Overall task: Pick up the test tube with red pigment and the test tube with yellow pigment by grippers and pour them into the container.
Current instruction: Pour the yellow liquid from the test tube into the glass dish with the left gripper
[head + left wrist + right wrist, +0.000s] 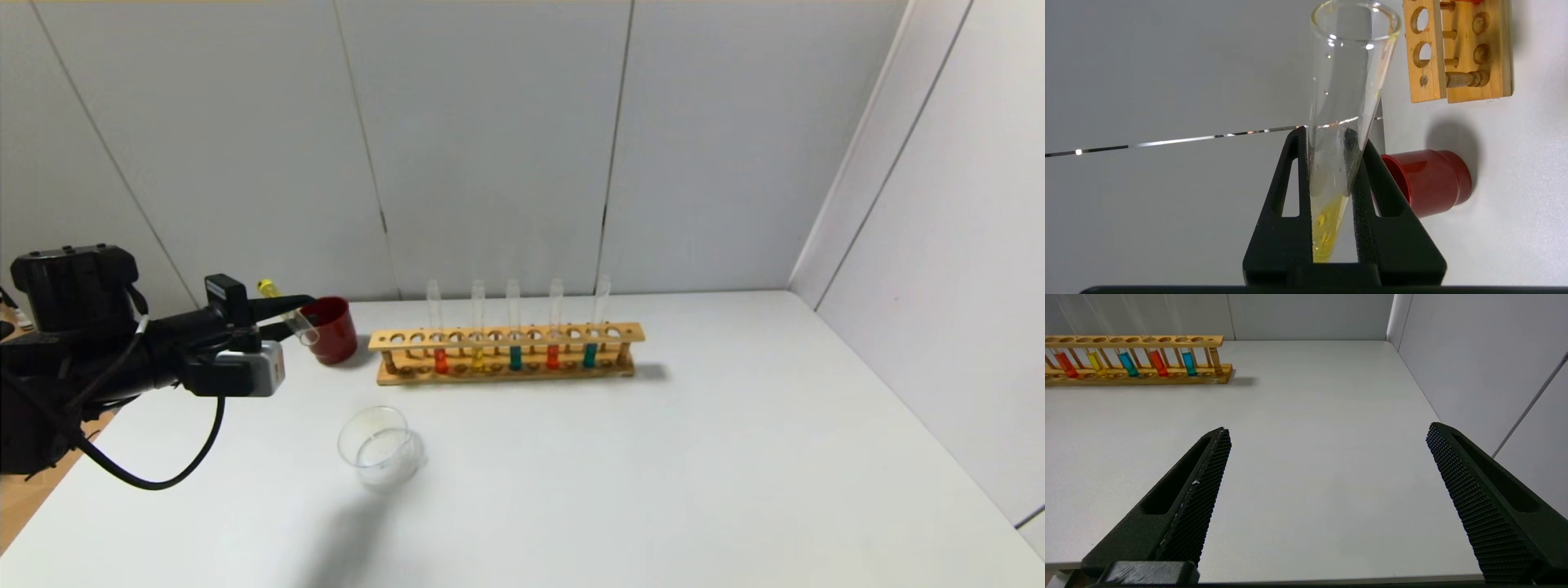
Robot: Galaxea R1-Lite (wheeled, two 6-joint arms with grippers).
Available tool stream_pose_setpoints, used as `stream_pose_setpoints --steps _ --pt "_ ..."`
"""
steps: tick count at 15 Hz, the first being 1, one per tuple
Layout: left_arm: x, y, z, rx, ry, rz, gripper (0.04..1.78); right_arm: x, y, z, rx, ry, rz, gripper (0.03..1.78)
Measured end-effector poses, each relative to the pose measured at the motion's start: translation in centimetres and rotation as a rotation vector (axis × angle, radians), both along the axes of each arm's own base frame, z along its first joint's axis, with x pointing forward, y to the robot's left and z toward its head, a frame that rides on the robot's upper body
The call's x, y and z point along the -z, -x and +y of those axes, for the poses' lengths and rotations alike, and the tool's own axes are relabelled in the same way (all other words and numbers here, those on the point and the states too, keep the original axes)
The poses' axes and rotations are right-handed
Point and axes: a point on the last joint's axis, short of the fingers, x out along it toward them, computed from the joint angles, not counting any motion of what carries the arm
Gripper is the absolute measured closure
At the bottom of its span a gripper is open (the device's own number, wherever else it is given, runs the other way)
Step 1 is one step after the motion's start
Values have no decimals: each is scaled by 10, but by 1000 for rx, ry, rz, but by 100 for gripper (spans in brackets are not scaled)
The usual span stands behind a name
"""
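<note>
My left gripper (294, 314) is shut on the test tube with yellow pigment (287, 312) at the table's left, above the surface. The tube lies tilted, its yellow end up and back, its open mouth by the dark red cup (331, 329). In the left wrist view the tube (1347, 81) sits between the gripper's (1333, 136) fingers, yellow liquid near its base. A test tube with red pigment (441, 359) stands in the wooden rack (506, 335). The container (380, 447), a clear glass dish, stands in front of the cup. My right gripper (1327, 428) is open and empty over bare table.
The rack also holds a second yellow tube (478, 357), two teal tubes (515, 358) and another red tube (553, 356); it shows in the right wrist view (1139, 341). Walls stand close behind and to the right. The table's left edge lies under my left arm.
</note>
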Motion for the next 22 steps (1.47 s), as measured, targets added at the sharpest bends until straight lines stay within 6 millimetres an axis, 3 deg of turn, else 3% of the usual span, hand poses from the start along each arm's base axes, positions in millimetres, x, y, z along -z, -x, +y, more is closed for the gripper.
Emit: stream_pose_setpoints --steps 22 --pt "10 -7 0 16 -57 -13 149 0 0 0 0 0 0 6"
